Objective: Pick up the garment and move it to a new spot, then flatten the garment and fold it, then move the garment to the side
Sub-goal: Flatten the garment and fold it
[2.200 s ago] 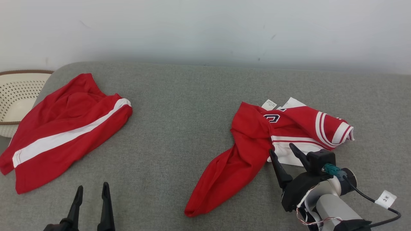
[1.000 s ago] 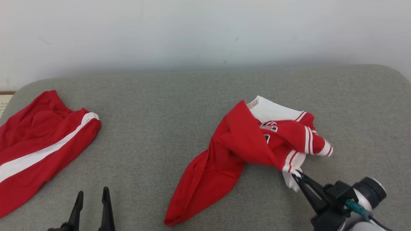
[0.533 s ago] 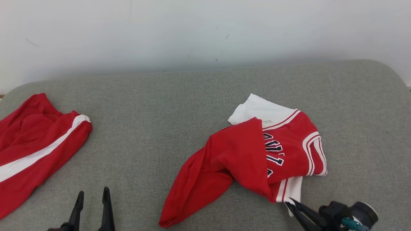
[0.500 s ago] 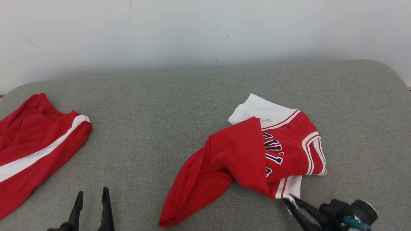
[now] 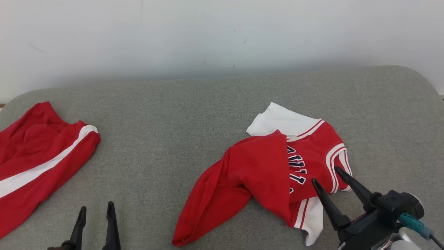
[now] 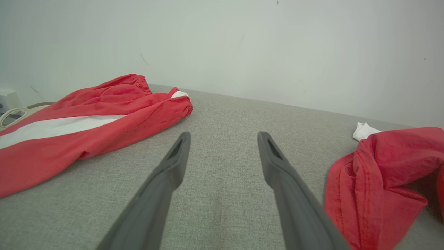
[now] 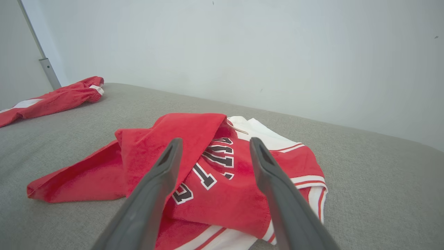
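Garment (image 5: 263, 173) lies crumpled just ahead of and beneath our right gripper (image 5: 325, 174), jaws spread, empty; left gripper (image 5: 96, 205) likewise open, well apart. We advise pinching opposite hems, drawing outward to flatten.

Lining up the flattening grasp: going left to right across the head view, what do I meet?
Red shorts → left gripper, open → red jersey → right gripper, open, over the jersey's right edge.
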Robot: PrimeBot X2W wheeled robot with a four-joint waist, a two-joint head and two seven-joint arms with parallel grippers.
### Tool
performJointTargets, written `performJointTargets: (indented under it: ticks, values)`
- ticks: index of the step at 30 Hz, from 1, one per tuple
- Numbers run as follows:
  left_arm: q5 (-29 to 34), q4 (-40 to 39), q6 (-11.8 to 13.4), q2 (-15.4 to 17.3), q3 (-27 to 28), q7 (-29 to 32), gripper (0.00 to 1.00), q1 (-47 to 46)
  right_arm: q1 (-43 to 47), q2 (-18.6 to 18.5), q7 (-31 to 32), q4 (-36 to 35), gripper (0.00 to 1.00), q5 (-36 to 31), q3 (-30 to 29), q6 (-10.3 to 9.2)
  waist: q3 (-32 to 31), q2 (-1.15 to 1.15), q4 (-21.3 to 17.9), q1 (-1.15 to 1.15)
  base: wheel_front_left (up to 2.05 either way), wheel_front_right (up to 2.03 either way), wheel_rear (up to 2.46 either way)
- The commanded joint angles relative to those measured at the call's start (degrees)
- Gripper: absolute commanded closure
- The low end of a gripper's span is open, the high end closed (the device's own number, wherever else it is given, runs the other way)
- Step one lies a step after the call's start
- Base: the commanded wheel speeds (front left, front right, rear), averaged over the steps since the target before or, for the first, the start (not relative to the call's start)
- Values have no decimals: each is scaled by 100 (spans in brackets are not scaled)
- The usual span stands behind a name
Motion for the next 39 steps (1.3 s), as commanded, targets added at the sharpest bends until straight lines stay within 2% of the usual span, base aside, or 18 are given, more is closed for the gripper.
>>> performJointTargets:
  ticks: [1,5,9,15,23,28,39]
  values:
    - [44,-29,-5,5,26,-16,0,55,136,168,-12,4,0,-113,-144,-2,-1,0,7,0,0,0,0]
    - [65,-89,23,3,11,-16,0,102,331,541,-14,51,0,-261,-551,-2,2,0,30,0,0,0,0]
    - [80,-139,63,4,-8,-16,0,115,409,774,-15,169,0,-420,-699,-2,13,0,51,0,0,0,0]
    - [73,-169,64,4,3,-16,0,86,317,892,-15,406,0,-454,-832,-2,52,0,87,0,0,0,0]
    - [48,-142,51,4,-56,-16,0,-25,-465,999,133,1107,0,93,-347,-2,108,0,197,0,0,0,0]
    - [39,-74,-3,4,-73,-16,0,-99,-1540,1004,407,2030,0,913,146,-2,114,0,415,0,0,0,0]
    - [-10,-38,25,3,-127,-16,0,-83,-2455,971,626,3204,0,1965,1103,-2,129,0,756,0,0,0,0]
